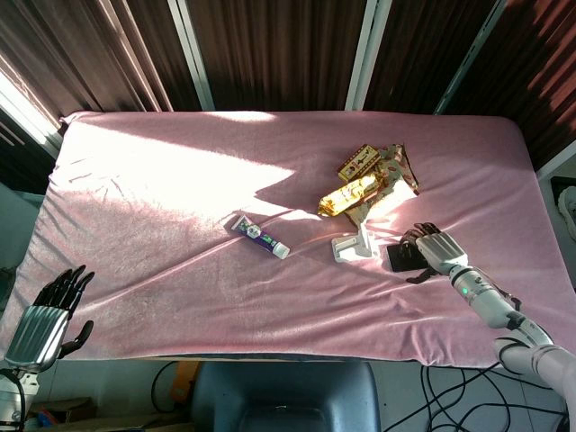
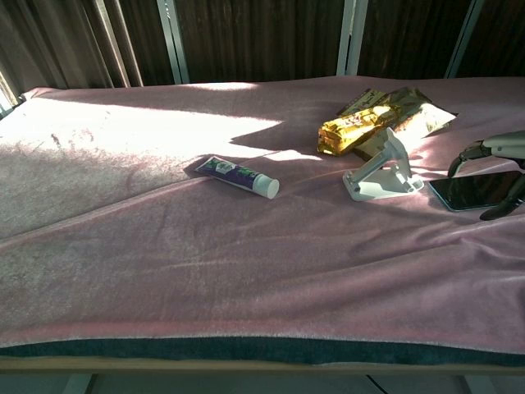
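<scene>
The phone (image 2: 480,190) lies flat on the pink cloth (image 1: 180,234) just right of the white stand (image 2: 381,172), under the right hand's (image 1: 432,250) spread, empty fingers, apparently about to grasp, needing closure on its edges.

Right robot hand (image 2: 500,168) cut by frame edge, covering part of phone (image 2: 476,190).

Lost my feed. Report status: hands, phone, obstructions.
Left hand open, off the table edge. Right hand fingers spread over the phone, no grip confirmed. Phone flat on pink cloth. White stand close beside the phone.
</scene>
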You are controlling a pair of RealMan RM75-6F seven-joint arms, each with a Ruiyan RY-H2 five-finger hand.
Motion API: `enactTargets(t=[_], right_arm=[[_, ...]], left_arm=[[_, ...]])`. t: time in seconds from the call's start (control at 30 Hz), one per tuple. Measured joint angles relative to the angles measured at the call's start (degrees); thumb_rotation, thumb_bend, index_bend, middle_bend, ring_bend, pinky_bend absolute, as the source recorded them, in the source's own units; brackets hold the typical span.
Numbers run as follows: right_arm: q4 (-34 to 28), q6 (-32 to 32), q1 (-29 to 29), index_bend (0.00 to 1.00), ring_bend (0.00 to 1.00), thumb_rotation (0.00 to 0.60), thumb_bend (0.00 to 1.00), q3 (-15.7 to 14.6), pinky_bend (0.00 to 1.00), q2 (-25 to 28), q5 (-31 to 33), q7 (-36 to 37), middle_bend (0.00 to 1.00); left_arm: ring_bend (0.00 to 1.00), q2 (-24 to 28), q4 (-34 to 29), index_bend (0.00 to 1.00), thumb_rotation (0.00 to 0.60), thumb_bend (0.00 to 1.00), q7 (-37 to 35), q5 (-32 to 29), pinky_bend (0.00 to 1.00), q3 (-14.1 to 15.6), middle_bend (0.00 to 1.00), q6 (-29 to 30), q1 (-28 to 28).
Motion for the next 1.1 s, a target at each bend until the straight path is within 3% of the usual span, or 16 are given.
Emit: enactTargets(t=[0.4,0.67,1.1], right_arm=[[0.7,-1.2,0.4,0.39,0.0,0.6,0.24,0.7,0.0,-1.4,2.0,-4.2,0.28],[1.5,-1.2,0.4,0.52,0.06,0.6,0.24,1.5,0.0,-2.4,3.3,-6.2,0.38],[1.4,-2.5,0.2,0.55,0.08,0.6,0.24,2.2,0.0,-3.0,5.4,-10.6,0.4]], left_arm=[[0.02,0.1,0.0,0.0,0.6,0.37,-0.3,0.0,0.17,-0.1,0.0,0.1,0.1],[0.02,0.3,0.1,0.0,0.6,0.37,-0.7,0.1,0.17,-0.1,0.0,0.1,0.0],[0.02,0.3,0.1,0.0,0.6,0.37,-0.9,0.3,0.17,-0.2,0.0,0.3,0.1]])
